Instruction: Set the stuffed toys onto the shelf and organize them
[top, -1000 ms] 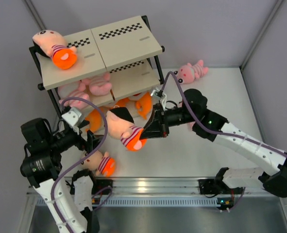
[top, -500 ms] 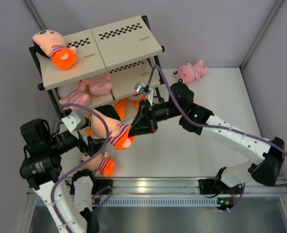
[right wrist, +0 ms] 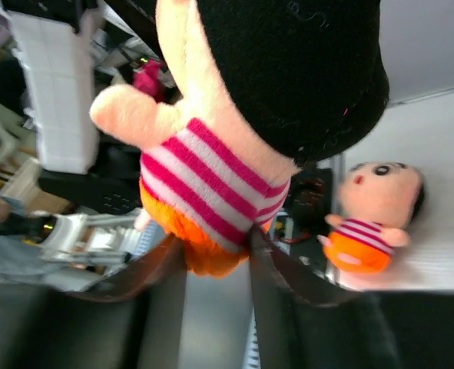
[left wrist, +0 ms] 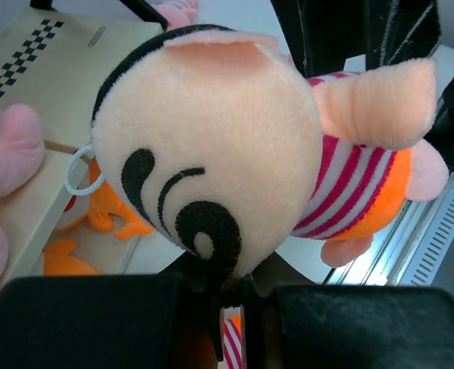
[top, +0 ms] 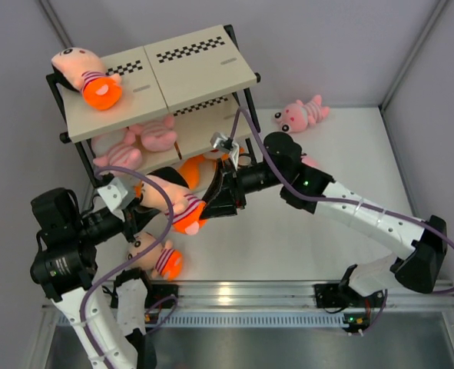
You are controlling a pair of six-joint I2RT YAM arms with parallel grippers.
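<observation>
Overhead, the held doll (top: 169,198) hides the left grip.
Wrist view shows right gripper (right wrist: 215,254) letting go of its orange bottom; left gripper (left wrist: 227,315), behind the head, shut on it.

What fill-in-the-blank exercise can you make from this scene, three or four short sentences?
1. The left gripper is shut on a doll whose shirt has pink and ___ stripes.
2. A second doll lies on the shelf's ___ board.
3. A third doll lies on the table beside the ___ arm's base.
4. The animal on the table beyond the right arm is ___.
Missing words: white; top; left; pink.
</observation>
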